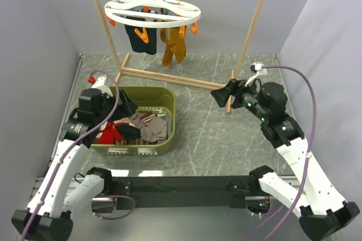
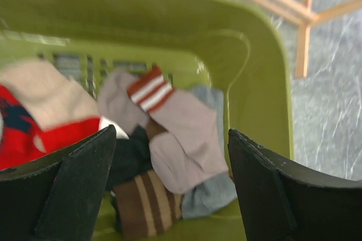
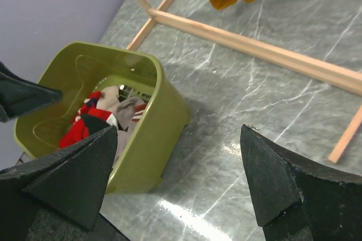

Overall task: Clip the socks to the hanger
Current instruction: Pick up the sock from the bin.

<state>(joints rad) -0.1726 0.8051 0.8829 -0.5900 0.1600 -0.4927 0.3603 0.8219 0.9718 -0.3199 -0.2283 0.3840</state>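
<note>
The taupe socks (image 2: 189, 133) with red and white striped cuffs lie on top of the pile in the green basket, also seen from above as the socks (image 1: 153, 128). My left gripper (image 2: 171, 133) hangs open well above the pile, its fingers (image 2: 85, 179) not touching the fabric. From above, the left gripper (image 1: 127, 107) sits over the basket's left half. The white oval hanger (image 1: 153, 10) with orange clips hangs from the rack's bar at the back. My right gripper (image 1: 218, 95) stands open in the air right of the basket, and the right gripper (image 3: 179, 129) holds nothing.
The green basket (image 1: 169, 111) also holds a red sock (image 2: 51, 133), a brown striped sock (image 2: 141, 201) and a grey-blue one (image 2: 212, 193). A navy sock (image 1: 140, 38) and mustard socks (image 1: 174, 46) hang from the hanger. The wooden rack (image 1: 169, 77) has its base rails on the marble floor.
</note>
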